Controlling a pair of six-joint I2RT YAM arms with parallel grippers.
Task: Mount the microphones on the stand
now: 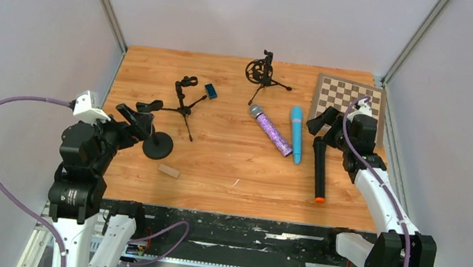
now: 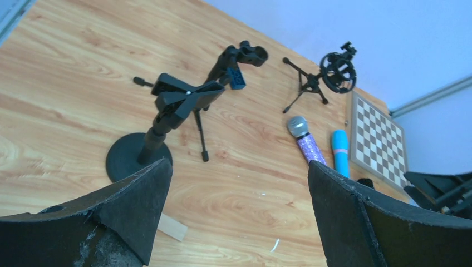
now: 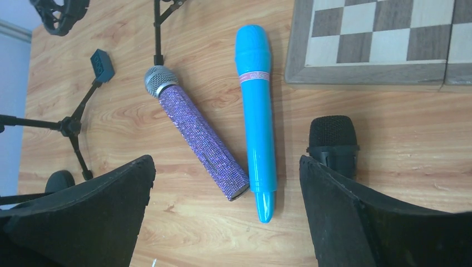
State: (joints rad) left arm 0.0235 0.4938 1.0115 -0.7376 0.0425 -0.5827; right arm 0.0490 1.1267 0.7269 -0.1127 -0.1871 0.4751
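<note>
Three microphones (image 3: 257, 111) just beside right gripper (image 3: 225, 164)

Beside the glossy, smooth blue microphone (image 3: 257, 117), the purple microphone (image 3: 201, 142) is rough glitter with a silver metal mesh head. Beneath them, the table (image 3: 401, 128) is grained wood. My pads (image 3: 100, 211) are coarse black foam.

Wood worktop (image 1: 230, 166). Left: black stand w/ round foot (image 1: 158, 145), small wood block (image 1: 168, 171) near it. Mid: 3-leg stand (image 1: 186, 101), little blue block (image 1: 210, 91) just beside it. Back: ring-top stand (image 1: 262, 72). Right: purple mic (image 1: 270, 131) & blue mic (image 1: 296, 135) side by side, black mic w/ orange end (image 1: 319, 170), chessboard (image 1: 346, 95) in back corner.
</note>
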